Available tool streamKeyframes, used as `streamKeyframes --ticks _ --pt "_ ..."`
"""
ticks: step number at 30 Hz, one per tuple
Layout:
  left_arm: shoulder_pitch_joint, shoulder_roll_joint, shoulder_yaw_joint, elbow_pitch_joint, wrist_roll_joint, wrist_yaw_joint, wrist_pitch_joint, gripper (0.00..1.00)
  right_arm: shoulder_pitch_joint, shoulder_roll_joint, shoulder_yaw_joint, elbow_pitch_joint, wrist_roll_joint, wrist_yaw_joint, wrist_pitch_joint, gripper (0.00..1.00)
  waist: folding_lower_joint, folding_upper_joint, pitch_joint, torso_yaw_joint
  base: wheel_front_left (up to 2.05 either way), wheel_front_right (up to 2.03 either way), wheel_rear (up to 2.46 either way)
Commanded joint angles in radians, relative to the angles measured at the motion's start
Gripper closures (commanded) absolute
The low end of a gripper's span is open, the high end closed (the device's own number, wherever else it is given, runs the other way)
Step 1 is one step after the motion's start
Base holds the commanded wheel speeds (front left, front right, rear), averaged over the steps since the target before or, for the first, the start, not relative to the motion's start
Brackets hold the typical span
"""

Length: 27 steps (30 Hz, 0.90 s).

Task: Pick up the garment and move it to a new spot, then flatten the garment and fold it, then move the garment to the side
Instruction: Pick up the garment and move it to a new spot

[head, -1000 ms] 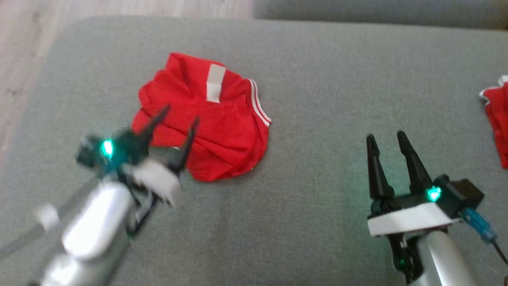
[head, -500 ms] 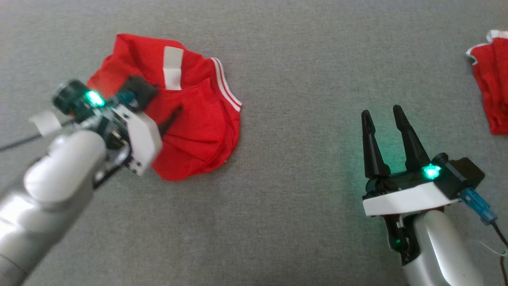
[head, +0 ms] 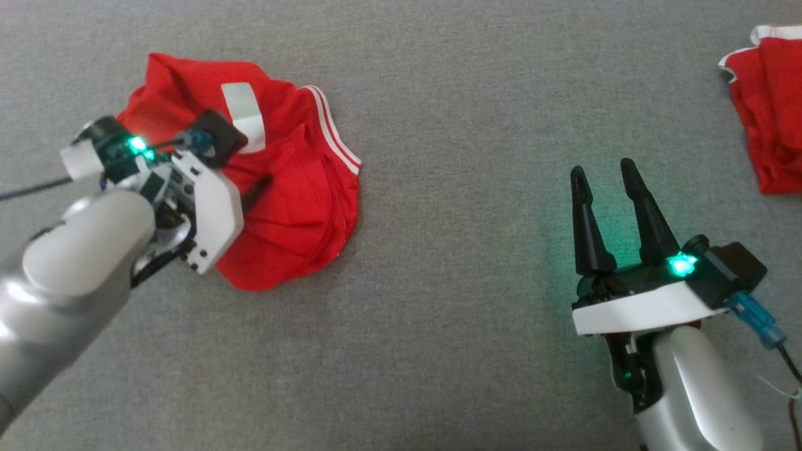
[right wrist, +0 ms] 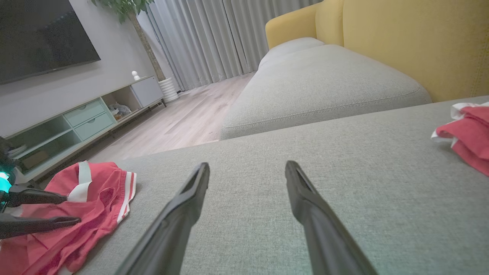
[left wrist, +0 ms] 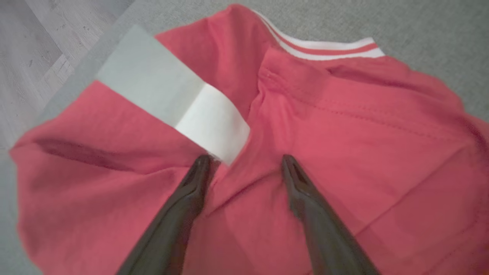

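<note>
Red garment [head: 294, 188] lies crumpled in a rough heap on the grey sofa seat [head: 470, 282], left side of the head view, near the seat's edge by the wood floor [left wrist: 34, 57]. White patch [left wrist: 183, 107] folded across its top, white-striped hem [head: 335, 134] on the side facing the right arm.

Left hand [left wrist: 246, 160] is over the heap, angled down into it, fingers spread wide with nothing pinched between them. In the left wrist view both tips are right at the red cloth, one just beside the end of the white patch. Can't tell if they press in or only touch.

Right hand [head: 601, 168] is also wide apart and empty, hovering over bare seat, well apart from the garment, fingers pointing away from the robot. Green light on each wrist.

Second red piece [head: 767, 125] with white trim sits at the far right edge of the seat, well apart from both hands.

Right wrist view: yellow backrest [right wrist: 401, 38], another grey cushion [right wrist: 324, 84] behind, curtains [right wrist: 214, 34], TV [right wrist: 42, 34], low cabinet [right wrist: 84, 118].
</note>
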Motion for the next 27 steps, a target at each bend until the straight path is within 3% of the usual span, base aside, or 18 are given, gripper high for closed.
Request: streamKeyframes --ticks 1,2,3,4,13,20,27 --pt "-0.064 0.048 0.028 -0.011 -0.013 0.002 0.002 0.0 -0.021 -0.002 0.022 -0.031 0.008 -0.005 -0.01 0.0 0.0 0.0 0.002 -0.001 0.0 0.0 0.0" --pt "-0.07 0.048 0.021 -0.01 -0.022 0.002 0.0 0.42 -0.021 -0.002 0.021 -0.03 0.008 -0.005 -0.01 0.0 0.0 0.0 0.003 -0.002 0.0 0.0 0.0" --pt "-0.075 0.048 0.015 -0.012 -0.031 0.002 -0.003 0.78 -0.022 -0.002 0.021 -0.029 0.009 -0.005 -0.01 0.0 0.0 0.0 0.002 -0.003 0.0 0.0 0.0" --pt "-0.081 0.048 0.009 -0.015 -0.038 0.002 -0.01 1.0 -0.022 -0.002 0.02 -0.028 0.009 -0.005 -0.01 0.0 0.0 0.0 0.001 -0.003 0.0 0.0 0.0" --pt "-0.098 0.058 -0.017 -0.071 -0.076 0.002 -0.139 1.0 -0.008 -0.002 0.007 -0.003 0.008 -0.005 -0.01 0.0 0.0 0.0 -0.06 0.007 0.0 0.0 0.0" --pt "-0.114 0.06 0.028 -0.131 -0.119 0.004 -0.298 1.0 0.015 -0.002 0.004 0.011 0.01 -0.005 -0.01 0.0 0.0 0.0 -0.14 0.017 0.0 0.0 0.0" --pt "-0.095 0.059 0.079 -0.196 -0.155 0.057 -0.363 1.0 0.032 -0.002 0.008 0.012 0.019 -0.005 -0.01 0.0 0.0 0.0 -0.186 0.0 0.0 0.0 0.0"
